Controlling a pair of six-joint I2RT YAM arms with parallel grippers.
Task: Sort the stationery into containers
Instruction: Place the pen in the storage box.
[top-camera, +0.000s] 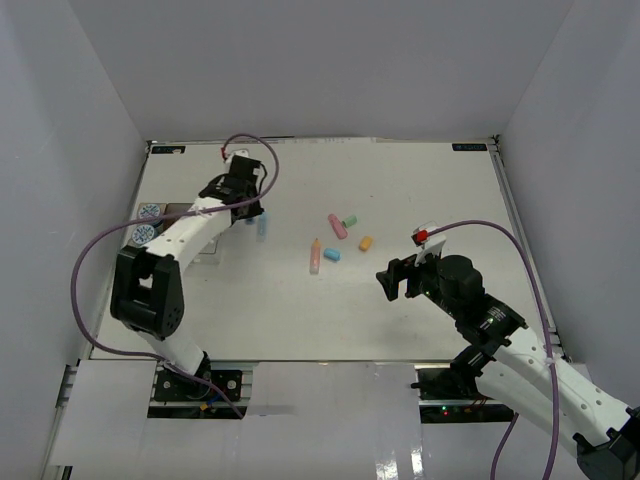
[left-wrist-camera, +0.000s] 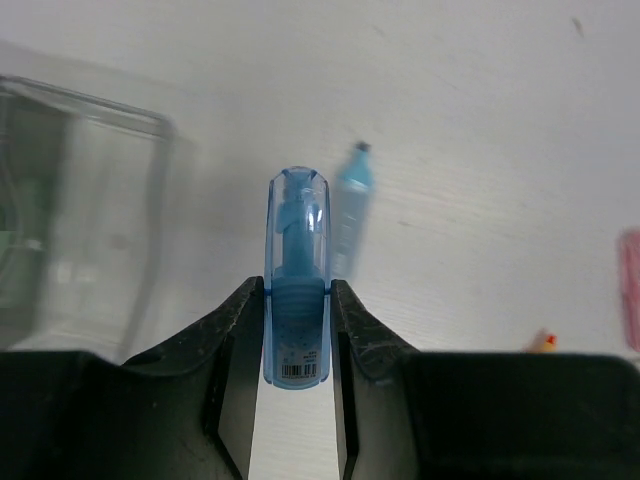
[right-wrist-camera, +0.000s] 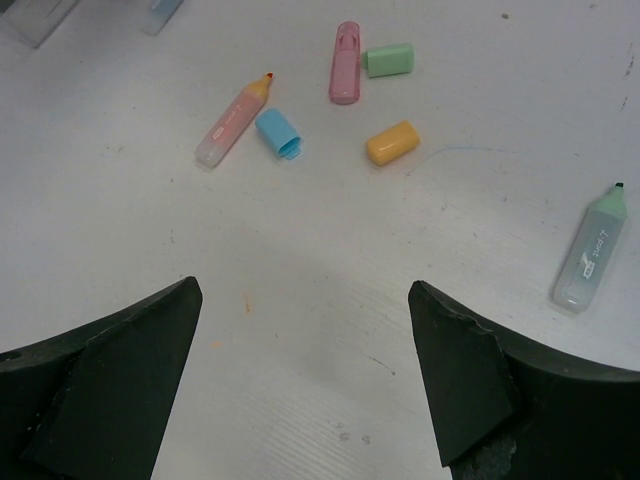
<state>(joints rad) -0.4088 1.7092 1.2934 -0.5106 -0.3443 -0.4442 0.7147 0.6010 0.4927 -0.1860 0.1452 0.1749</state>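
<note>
Table (top-camera: 300, 310): white surface, walled on three sides.

Left arm (top-camera: 180, 240): reaches to the far left quarter. Right arm (top-camera: 520, 350): extends over the near right.

Clear bin (left-wrist-camera: 100, 180): open-topped, standing on the table, left of the left gripper in the wrist view.

Left gripper (left-wrist-camera: 297, 300): pinching a capped blue highlighter (left-wrist-camera: 297, 220) by its barcoded end. Both fingers press the barrel, and the cap end points away from the wrist.

Right gripper (right-wrist-camera: 302, 288): fingers spread wide, holding nothing, over the table.

Two patterned tape rolls (top-camera: 150, 212): at the left edge beside the left arm. Whether they sit in a container cannot be told.

Loose on the table:
- An uncapped blue highlighter (left-wrist-camera: 350, 205) lies just beyond the held one.
- A mint highlighter (right-wrist-camera: 592, 248) lies well apart to the right.
- A pink-and-orange highlighter (right-wrist-camera: 233, 120) lies just beside a blue cap (right-wrist-camera: 278, 133).
- A pink capped highlighter (right-wrist-camera: 345, 62) lies just beside a green cap (right-wrist-camera: 389, 59).
- An orange cap (right-wrist-camera: 392, 142) lies near these.
</note>
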